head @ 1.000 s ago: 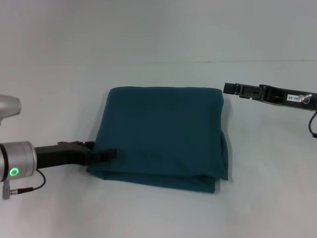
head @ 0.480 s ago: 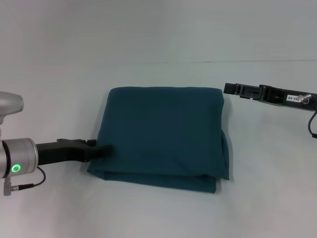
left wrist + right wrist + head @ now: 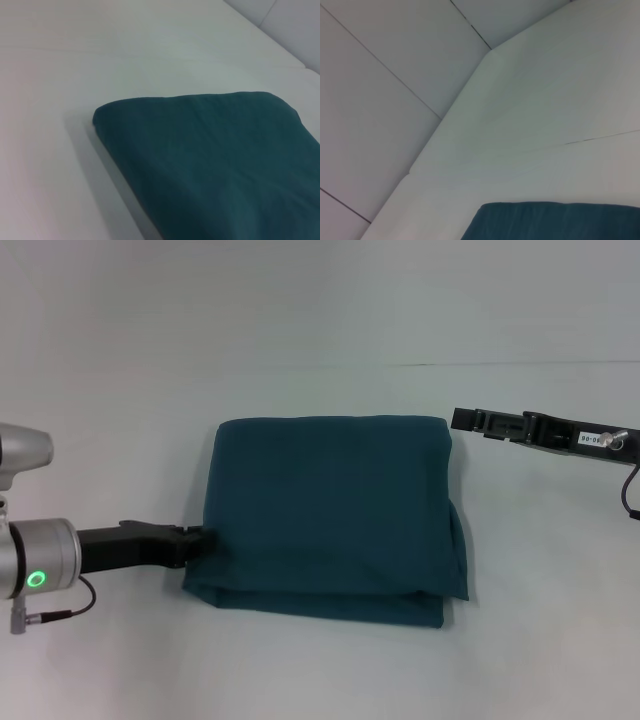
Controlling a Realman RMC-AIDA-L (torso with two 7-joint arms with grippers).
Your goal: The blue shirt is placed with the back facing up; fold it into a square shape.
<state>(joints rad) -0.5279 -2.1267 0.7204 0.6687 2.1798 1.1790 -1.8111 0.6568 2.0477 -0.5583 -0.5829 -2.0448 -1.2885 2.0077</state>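
Table point(image 3: 320, 320): a plain white surface; it carries everything in the head view.

Blue shirt point(image 3: 330, 510): it lies in the middle of the table, folded into a thick, nearly square packet of several layers. The plain dark teal side is on top. The near edge shows the stacked layers, and at the right near corner the lower layers stick out a little past the top one. No lettering can be seen on it in any view. The left wrist view shows two rounded corners of the packet point(image 3: 210, 165); the right wrist view shows only a strip of one edge point(image 3: 555, 220).

Left gripper point(image 3: 200, 538): it comes low over the table from the robot's left side, and its black tip is at the left edge of the shirt, touching the fabric or just beside it. The fingers are closing, with a small gap still between them. A green ring light shines on the wrist.

Right gripper point(image 3: 462, 420): it is in the air just beside the far right corner of the shirt, not touching it. The state of its fingers cannot be told.

Writing: a small white label sits on the right arm, but its characters are too small to read surely.
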